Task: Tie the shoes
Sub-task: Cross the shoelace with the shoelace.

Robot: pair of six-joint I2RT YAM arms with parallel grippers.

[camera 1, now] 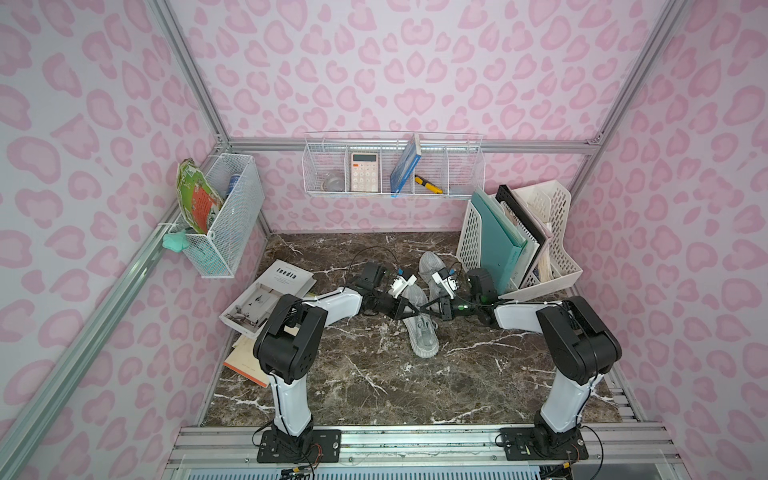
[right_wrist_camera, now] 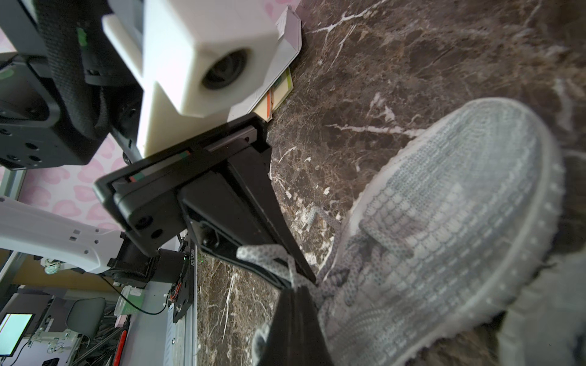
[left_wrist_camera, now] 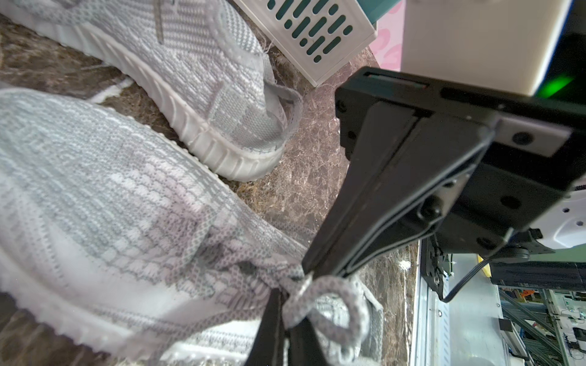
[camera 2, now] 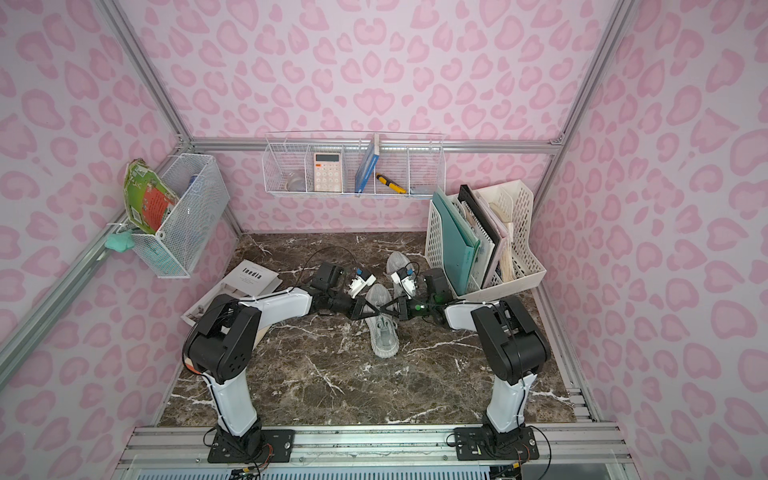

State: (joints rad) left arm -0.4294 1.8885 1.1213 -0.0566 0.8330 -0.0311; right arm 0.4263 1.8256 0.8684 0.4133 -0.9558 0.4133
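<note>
Two light grey knit shoes lie on the marble table (camera 1: 374,386). The near shoe (camera 1: 423,332) (camera 2: 384,336) (left_wrist_camera: 95,206) (right_wrist_camera: 444,237) is in the middle, and the far shoe (camera 1: 432,266) (camera 2: 397,262) (left_wrist_camera: 196,63) lies behind it. Both grippers cross tip to tip over the near shoe's lacing. My left gripper (camera 1: 415,311) (camera 2: 374,309) (left_wrist_camera: 287,294) is shut on a lace loop (left_wrist_camera: 333,304). My right gripper (camera 1: 426,309) (camera 2: 384,309) (right_wrist_camera: 295,290) is shut on another lace strand (right_wrist_camera: 263,253), which drapes over the left gripper's finger.
A white file organizer (camera 1: 519,245) with folders stands at the back right, close to the right arm. Books (camera 1: 270,291) lie stacked at the left beside the left arm. Wire baskets (camera 1: 395,166) (camera 1: 220,216) hang on the back and left walls.
</note>
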